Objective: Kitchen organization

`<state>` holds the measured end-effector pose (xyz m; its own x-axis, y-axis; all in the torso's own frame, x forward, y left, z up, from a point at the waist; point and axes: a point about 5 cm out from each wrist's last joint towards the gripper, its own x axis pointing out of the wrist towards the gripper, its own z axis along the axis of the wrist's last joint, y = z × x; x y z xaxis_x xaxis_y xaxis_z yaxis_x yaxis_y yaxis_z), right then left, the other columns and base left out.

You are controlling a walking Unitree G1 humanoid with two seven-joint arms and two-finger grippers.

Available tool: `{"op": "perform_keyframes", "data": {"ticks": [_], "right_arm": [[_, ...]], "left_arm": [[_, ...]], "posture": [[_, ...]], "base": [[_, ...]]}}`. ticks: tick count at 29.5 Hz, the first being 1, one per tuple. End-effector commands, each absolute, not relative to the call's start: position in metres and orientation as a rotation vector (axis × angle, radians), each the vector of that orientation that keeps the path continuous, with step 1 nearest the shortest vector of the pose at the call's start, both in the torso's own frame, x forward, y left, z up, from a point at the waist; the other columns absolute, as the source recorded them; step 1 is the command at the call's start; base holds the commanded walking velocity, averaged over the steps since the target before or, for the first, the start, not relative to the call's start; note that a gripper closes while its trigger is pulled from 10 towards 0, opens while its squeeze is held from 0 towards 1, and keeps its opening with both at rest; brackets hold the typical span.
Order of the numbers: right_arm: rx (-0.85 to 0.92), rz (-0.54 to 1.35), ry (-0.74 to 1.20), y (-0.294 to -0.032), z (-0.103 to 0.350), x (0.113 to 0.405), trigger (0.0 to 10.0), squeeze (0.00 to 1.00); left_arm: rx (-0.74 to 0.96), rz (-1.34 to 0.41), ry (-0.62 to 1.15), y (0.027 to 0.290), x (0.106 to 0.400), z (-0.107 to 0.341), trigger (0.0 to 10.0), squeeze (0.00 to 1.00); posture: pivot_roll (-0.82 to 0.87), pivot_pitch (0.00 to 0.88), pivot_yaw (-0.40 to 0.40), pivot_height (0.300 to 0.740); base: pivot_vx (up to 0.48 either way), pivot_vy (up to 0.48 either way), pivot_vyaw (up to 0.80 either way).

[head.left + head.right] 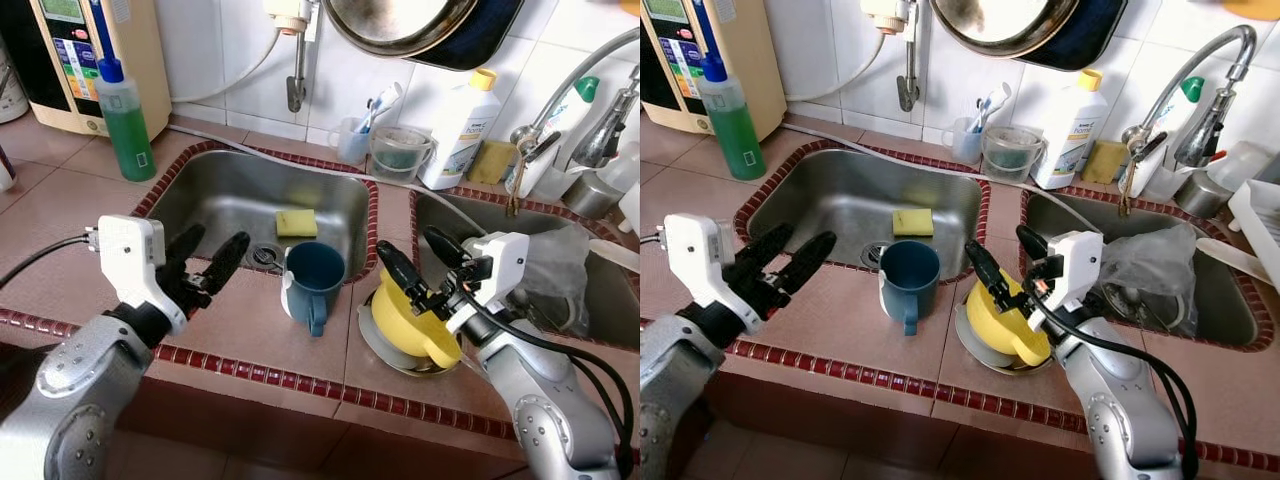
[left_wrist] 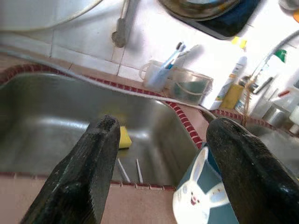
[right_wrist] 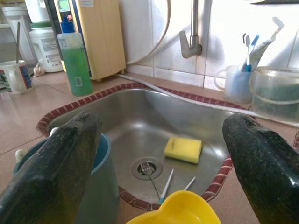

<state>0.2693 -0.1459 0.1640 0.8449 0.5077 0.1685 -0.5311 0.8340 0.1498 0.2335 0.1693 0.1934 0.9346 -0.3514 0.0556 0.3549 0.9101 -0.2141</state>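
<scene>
Blue mug (image 1: 313, 283) stands at the bench's front edge beside the sink (image 1: 210, 205); your left end effector (image 1: 205, 263) hangs near it, fingers apart. Your right end effector (image 1: 412, 262) hovers spread over the yellow cup (image 1: 412, 325).

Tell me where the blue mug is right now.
The blue mug stands upright on the counter ledge at the front edge of the left sink, between the open left claw and the yellow cup.
</scene>
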Motion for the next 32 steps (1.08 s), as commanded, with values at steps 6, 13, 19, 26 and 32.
{"op": "perform_keyframes", "data": {"ticks": [6,13,19,26,32], "right_arm": [[0.158,0.489,-0.166,-0.148,0.160,0.265,10.0,0.00],[0.118,0.476,-0.190,-0.143,0.151,0.249,10.0,0.00],[0.078,0.466,-0.160,-0.144,0.137,0.237,10.0,0.00],[0.058,0.459,-0.131,-0.142,0.124,0.232,10.0,0.00],[0.064,0.456,-0.148,-0.139,0.125,0.233,10.0,0.00]], "left_arm": [[-0.175,-0.283,-0.068,0.164,0.230,0.193,10.0,0.00],[-0.152,-0.211,-0.126,0.164,0.241,0.196,10.0,0.00],[-0.085,-0.248,-0.109,0.163,0.239,0.185,10.0,0.00],[0.032,-0.299,-0.082,0.163,0.235,0.172,10.0,0.00],[0.009,-0.299,-0.101,0.159,0.238,0.175,10.0,0.00]], "posture": [[0.18,0.000,-0.124,0.740],[0.17,0.000,-0.110,0.740],[0.15,0.000,-0.096,0.740],[0.15,0.000,-0.091,0.740],[0.15,0.000,-0.088,0.740]], "base": [[0.000,0.000,0.00],[0.000,0.000,0.00],[0.000,0.000,0.00],[0.000,0.000,0.00],[0.000,0.000,0.00]]}}
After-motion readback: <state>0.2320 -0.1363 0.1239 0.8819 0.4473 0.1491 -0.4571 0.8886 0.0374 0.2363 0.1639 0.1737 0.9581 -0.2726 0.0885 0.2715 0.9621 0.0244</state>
